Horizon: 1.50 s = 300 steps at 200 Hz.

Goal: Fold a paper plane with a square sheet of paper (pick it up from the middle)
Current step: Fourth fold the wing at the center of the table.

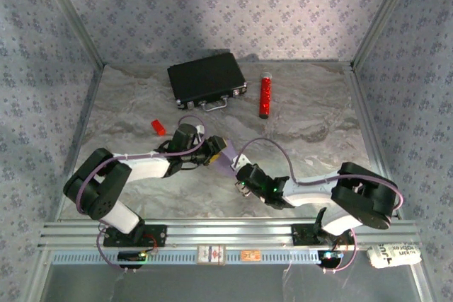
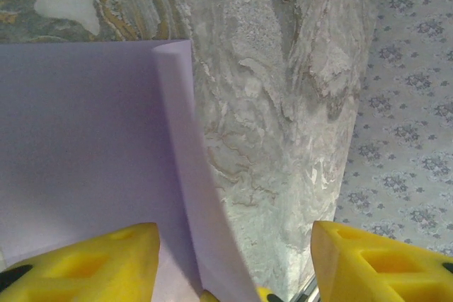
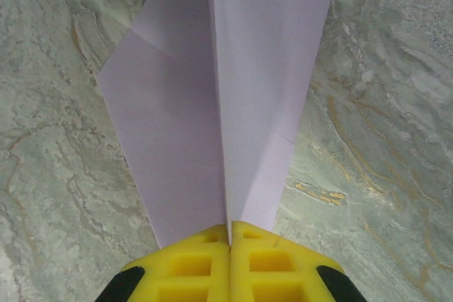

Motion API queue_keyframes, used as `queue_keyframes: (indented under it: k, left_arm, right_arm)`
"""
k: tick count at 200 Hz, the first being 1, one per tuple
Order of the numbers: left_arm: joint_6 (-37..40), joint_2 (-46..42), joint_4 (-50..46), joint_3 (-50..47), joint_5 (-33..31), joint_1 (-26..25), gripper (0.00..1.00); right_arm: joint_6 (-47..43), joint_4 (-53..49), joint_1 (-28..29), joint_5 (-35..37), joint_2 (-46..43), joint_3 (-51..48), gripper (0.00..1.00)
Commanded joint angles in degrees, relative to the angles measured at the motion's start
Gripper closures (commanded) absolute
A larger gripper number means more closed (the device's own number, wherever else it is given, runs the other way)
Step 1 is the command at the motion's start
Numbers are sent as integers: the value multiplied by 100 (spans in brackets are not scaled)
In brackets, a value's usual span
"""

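Lilac paper plane (image 3: 212, 104) lay central on the table (image 1: 311, 118), right gripper (image 3: 230, 230) clamped shut on its centre crease, left gripper (image 2: 233, 238) stood parted around a raised flap, gripping nothing.

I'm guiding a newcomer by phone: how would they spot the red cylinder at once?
On the marbled table, find the black case at the far side. The red cylinder sits just right of it, not touching. Unlike the small red block left of the case, it is long and round.
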Motion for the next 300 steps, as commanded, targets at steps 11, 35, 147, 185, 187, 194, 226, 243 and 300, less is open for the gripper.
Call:
queue_keyframes:
  k: [11, 35, 147, 185, 187, 194, 226, 243, 300]
  left_arm:
    - [58, 59, -162, 51, 15, 32, 41]
    - [7, 159, -101, 72, 65, 26, 44]
    - [-102, 246, -199, 132, 112, 59, 89]
    - [-100, 254, -245, 143, 175, 85, 94]
    - [-100, 258, -247, 142, 175, 82, 94]
    - [-104, 258, -244, 134, 184, 84, 94]
    - [-109, 266, -239, 127, 219, 86, 94]
    - [-109, 268, -239, 133, 213, 89, 94]
    - [-109, 273, -242, 115, 220, 90, 94]
  right_arm:
    - [93, 22, -20, -13, -58, 2, 93]
    - [71, -44, -3, 42, -44, 21, 91]
    - [-131, -192, 61, 294, 161, 182, 80]
    - [-183, -120, 85, 387, 210, 182, 78]
    - [-190, -120, 85, 387, 210, 182, 78]
    - [-207, -120, 93, 382, 233, 188, 78]
    - [-262, -120, 102, 385, 278, 226, 78]
    - [-259, -98, 102, 404, 283, 226, 79]
    - [-263, -84, 118, 386, 272, 248, 81]
